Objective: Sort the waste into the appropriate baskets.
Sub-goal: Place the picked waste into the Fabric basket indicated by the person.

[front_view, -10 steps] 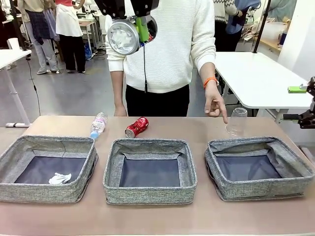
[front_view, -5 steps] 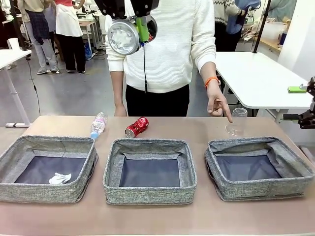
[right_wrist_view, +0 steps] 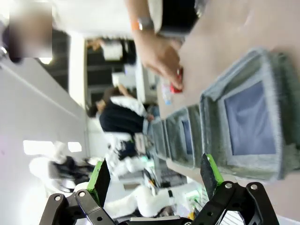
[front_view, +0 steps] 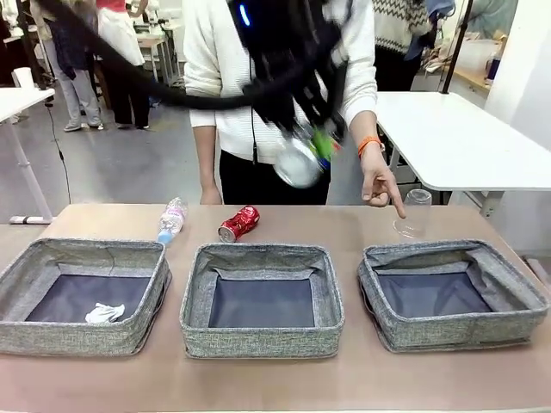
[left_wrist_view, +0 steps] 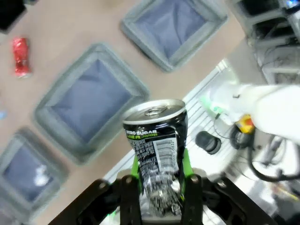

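The left gripper (left_wrist_view: 160, 164) holds the dark can (left_wrist_view: 157, 136) on its side. Its green pads (left_wrist_view: 185, 165) press on the can's crumpled lower half from both sides, and the silver top with the pull tab sticks out past the fingertips. Far beyond those tips and off to one side lies the middle basket (left_wrist_view: 91, 103), with the right basket (left_wrist_view: 173, 26) farther along and the left basket (left_wrist_view: 21, 176) nearer the finger bases. The paper ball (left_wrist_view: 40, 178) sits in the left basket. From the front the arm is a dark blur, with the can high above the table in front of the person.

The right gripper (right_wrist_view: 155, 177) has its fingers spread wide with nothing between them. The row of baskets runs off beyond its tips.

On the table behind the baskets, the bottle (front_view: 172, 219) and red can (front_view: 239, 222) lie well clear of both sets of fingers. The cup (front_view: 415, 212) stands just behind the right basket. A person's hand (front_view: 377, 182) points down beside the cup, its fingertip close to it, though I cannot tell whether it touches.
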`<state>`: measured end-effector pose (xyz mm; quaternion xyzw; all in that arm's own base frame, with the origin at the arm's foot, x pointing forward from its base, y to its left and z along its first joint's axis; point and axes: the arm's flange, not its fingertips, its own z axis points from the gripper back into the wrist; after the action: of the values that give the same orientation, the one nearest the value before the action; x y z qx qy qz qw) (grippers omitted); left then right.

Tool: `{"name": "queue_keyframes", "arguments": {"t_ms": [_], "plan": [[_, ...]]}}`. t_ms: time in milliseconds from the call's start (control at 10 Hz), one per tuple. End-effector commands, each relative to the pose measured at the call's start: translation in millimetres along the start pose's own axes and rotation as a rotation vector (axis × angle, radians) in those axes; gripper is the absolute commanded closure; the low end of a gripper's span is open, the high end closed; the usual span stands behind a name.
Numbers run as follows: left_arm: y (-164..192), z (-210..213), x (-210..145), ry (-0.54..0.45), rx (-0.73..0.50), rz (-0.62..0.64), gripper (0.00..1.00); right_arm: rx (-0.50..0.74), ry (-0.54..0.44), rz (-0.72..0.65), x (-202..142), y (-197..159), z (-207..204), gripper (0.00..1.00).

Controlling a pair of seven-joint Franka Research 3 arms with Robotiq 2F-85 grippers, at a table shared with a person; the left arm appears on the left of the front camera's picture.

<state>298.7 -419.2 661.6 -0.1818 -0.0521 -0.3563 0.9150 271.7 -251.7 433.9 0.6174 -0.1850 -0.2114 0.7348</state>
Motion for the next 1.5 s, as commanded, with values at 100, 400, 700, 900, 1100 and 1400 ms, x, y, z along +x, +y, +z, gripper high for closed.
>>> {"name": "queue_keyframes", "arguments": {"t_ms": [100, 400, 700, 900, 1100, 1400], "plan": [[-38, -94, 33, 0.081, -0.09, -0.259, 0.65, 0.189, -0.117, 0.086, -4, -20, 73, 0.0], [-86, -171, 78, 0.031, 0.018, -0.381, 0.65, 0.111, -0.118, 0.016, -10, -11, 73, 0.0], [-96, -204, 134, -0.062, 0.086, -0.427, 0.65, 0.111, -0.118, 0.016, -10, -11, 73, 0.0], [-78, -217, 157, -0.076, 0.169, -0.385, 0.65, 0.111, -0.118, 0.016, -10, -11, 73, 0.0], [-64, -215, 163, -0.098, 0.162, -0.328, 0.65, 0.111, -0.118, 0.016, -10, -11, 73, 0.0], [-61, -212, 162, -0.083, 0.168, -0.338, 0.07, 0.111, -0.118, 0.016, -10, -11, 73, 0.0]]}}
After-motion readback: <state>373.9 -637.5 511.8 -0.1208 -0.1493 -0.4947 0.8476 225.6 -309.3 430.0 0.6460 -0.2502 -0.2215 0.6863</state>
